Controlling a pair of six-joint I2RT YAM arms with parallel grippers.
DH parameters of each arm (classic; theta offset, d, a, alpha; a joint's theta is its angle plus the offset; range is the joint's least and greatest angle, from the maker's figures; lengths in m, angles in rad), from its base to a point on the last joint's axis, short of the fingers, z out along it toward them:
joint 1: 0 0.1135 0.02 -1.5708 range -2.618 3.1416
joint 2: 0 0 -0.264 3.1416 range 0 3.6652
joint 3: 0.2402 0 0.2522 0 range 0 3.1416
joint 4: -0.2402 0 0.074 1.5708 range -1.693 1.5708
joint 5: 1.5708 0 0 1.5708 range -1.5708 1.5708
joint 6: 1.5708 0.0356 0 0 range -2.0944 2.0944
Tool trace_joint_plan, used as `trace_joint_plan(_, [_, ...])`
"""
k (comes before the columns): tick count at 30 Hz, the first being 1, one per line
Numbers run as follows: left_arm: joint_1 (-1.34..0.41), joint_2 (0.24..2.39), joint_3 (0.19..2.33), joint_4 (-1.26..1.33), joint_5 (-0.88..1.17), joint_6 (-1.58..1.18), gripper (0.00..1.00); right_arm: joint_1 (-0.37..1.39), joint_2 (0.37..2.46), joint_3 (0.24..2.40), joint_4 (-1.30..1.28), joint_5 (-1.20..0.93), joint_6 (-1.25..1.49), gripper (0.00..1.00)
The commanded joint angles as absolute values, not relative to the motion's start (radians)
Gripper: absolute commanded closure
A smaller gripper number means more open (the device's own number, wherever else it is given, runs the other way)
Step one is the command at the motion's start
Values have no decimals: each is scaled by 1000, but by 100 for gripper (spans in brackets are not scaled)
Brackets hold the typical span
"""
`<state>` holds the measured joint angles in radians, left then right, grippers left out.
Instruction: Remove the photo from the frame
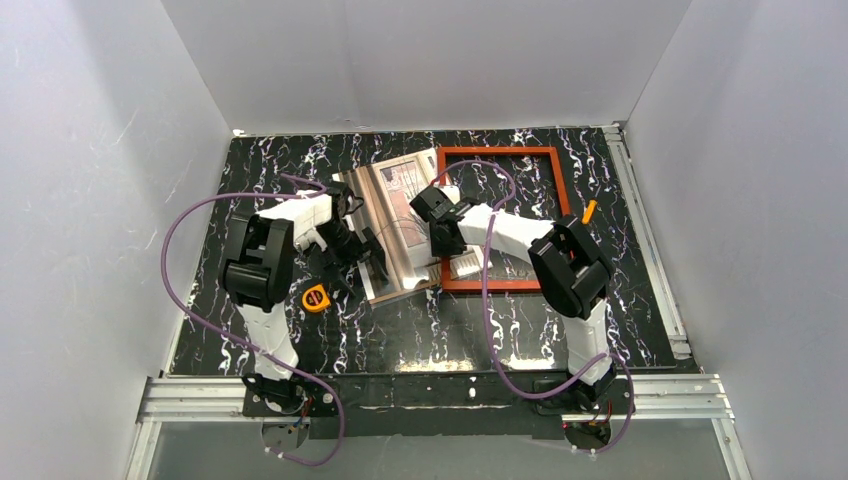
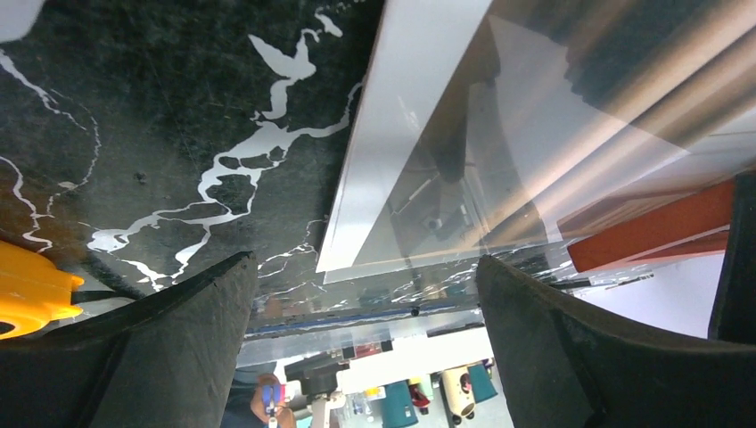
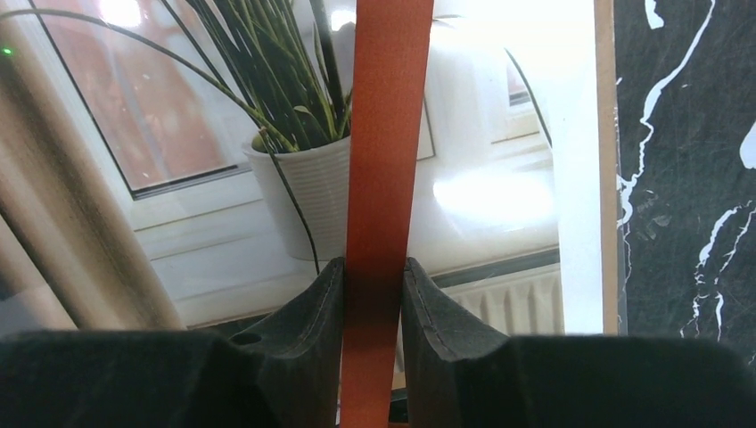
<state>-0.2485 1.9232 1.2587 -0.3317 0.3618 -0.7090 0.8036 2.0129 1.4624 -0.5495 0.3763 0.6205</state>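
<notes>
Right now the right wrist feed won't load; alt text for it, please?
The right gripper pinches a bar of the red-brown frame, running up the middle. Behind it lies the photo, a potted plant by a window; black marbled table at right.

Lit brightly and evenly from overhead in the top view, with only faint, soft shadows on the black marbled tabletop (image 1: pixel 420 330). Blown out to white glare across part of the glossy photo (image 3: pixel 499 196) in the right wrist view; frame (image 3: pixel 385 134) crisp, right fingers (image 3: pixel 294 348) dark and blurred. Mirror-like reflections over the photo in the left wrist view, left fingers (image 2: pixel 169 348) out of focus.
</notes>
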Motion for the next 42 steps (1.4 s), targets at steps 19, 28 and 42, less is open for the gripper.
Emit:
trace_joint_plan(19, [-229,1936,1299,-532,332,-635,5,676,1845,1290,-463,303,526,99])
trace_joint_plan(28, [-228,1932,1310,-547,330,-623,5,660,1821,1228,-436,321,475,99])
trace_joint_plan(42, [-228,1916,1312,-552,343,-621,4,636,1790,1169,-415,336,379,99])
